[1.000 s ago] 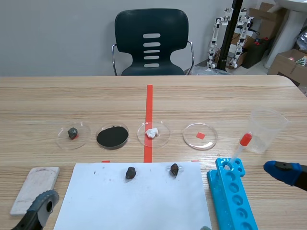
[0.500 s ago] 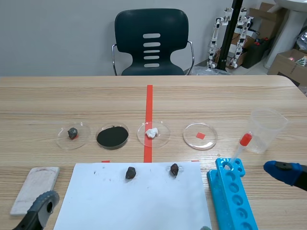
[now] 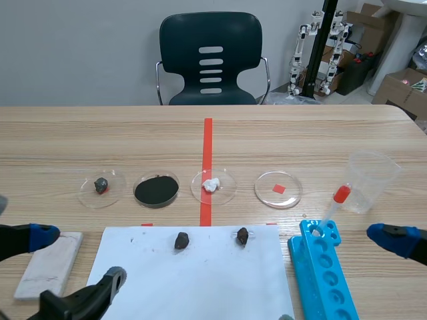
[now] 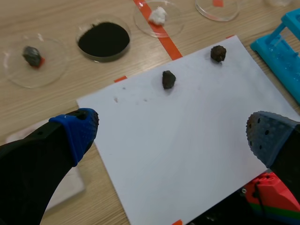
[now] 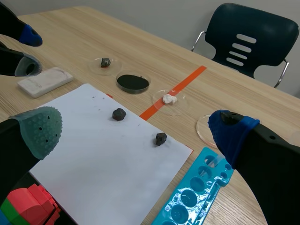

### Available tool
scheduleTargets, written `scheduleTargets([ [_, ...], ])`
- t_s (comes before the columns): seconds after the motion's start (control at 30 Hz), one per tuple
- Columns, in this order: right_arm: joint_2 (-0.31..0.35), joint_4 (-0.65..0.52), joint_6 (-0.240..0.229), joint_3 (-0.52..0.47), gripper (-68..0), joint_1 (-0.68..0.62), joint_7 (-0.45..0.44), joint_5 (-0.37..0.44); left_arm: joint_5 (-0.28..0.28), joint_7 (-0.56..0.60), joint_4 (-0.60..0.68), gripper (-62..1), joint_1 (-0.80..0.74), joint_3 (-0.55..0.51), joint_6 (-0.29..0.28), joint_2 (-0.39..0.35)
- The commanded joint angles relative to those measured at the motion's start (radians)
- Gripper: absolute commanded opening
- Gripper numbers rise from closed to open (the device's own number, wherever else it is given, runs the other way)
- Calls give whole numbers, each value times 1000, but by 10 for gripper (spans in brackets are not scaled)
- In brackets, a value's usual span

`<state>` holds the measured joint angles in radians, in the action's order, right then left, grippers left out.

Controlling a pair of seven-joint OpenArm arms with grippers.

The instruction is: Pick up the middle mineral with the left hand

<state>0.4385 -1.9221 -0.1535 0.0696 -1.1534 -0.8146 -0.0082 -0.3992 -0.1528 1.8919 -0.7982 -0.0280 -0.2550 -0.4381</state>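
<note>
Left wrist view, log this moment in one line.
left pincer: open | small dark middle mineral lump: ungrasped, on white paper sheet

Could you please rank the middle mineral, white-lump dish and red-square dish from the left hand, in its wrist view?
1. Middle mineral, on the paper ahead of the left hand.
2. White-lump dish, past the paper.
3. Red-square dish, farthest.

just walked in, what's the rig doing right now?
Nothing is gripped yet. The left gripper hangs open over the near part of the white paper, short of the middle mineral, which lies on the paper beside another mineral. A third mineral sits in a petri dish. The right gripper is open too, near the blue rack.
</note>
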Motion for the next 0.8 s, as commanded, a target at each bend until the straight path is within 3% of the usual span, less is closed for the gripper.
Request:
scheduleTargets([
  [0.0,5,-11,0,-3,4,4,-18,11,-45,-73,13,14,52,24,8,-3],
  [0.1,5,-11,0,-3,4,4,-18,11,-80,-246,13,14,153,90,77,4],
  [0.33,5,-11,0,-3,4,4,-18,11,-58,-535,13,14,373,264,303,40],
  [0.53,5,-11,0,-3,4,4,-18,11,80,-709,-4,14,528,396,602,107],
  [0.6,5,-11,0,-3,4,4,-18,11,90,-747,-26,14,574,419,675,130],
  [0.77,5,-11,0,-3,4,4,-18,11,122,-864,-110,14,686,468,717,194],
])
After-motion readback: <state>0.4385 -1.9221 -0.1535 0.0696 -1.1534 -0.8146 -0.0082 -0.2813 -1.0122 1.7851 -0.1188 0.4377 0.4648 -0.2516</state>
